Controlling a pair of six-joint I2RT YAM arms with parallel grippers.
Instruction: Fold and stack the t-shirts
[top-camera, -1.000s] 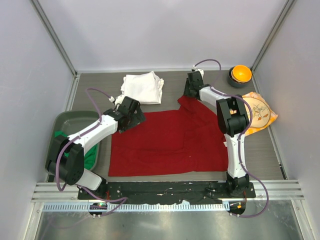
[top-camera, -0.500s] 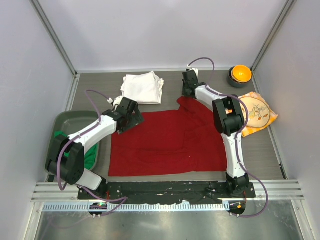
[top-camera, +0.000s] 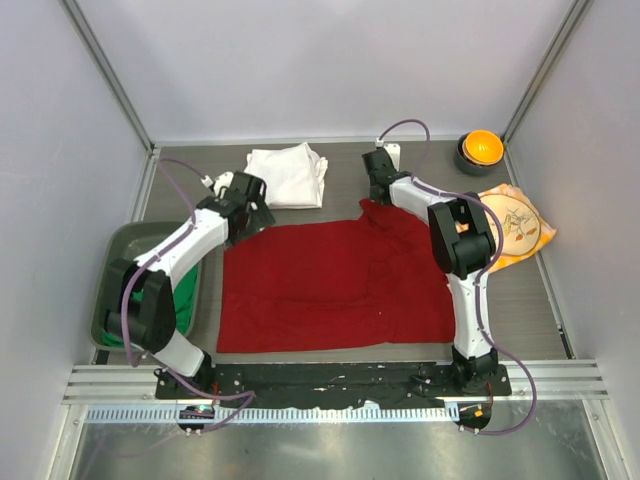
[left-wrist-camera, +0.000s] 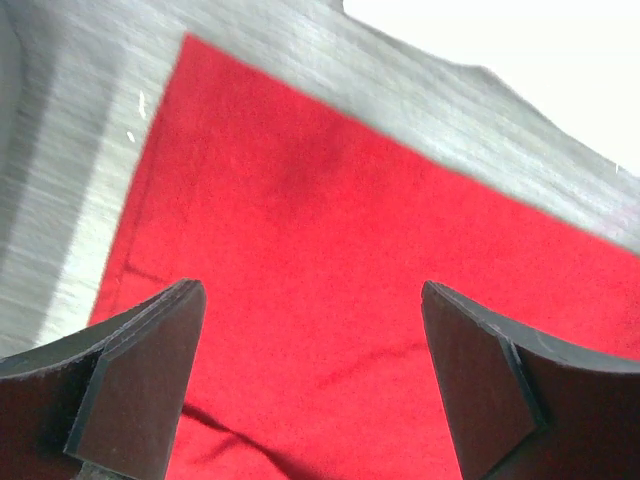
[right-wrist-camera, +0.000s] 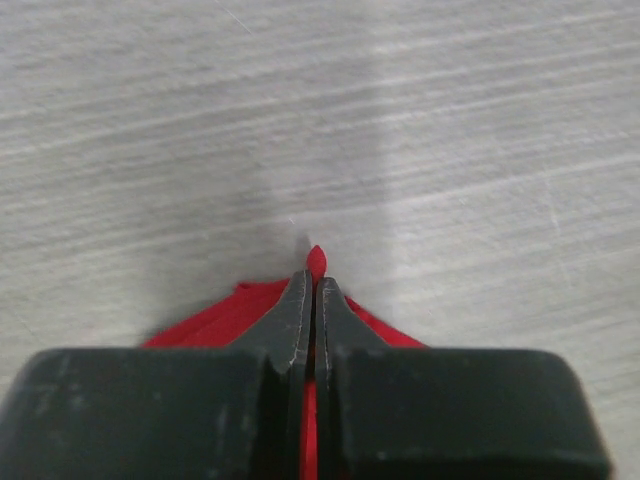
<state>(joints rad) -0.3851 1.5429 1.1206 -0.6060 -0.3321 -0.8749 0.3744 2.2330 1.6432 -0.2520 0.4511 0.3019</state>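
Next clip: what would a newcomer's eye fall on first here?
The red t-shirt spread flat in the middle dominates. The right gripper is pinched shut on its far right corner, while the left gripper hangs open above its far left corner. A folded white t-shirt lies beyond.

Nothing readable is showing anywhere in here. The orange cloth (top-camera: 522, 230) is carrying only a round line drawing, too small for making out
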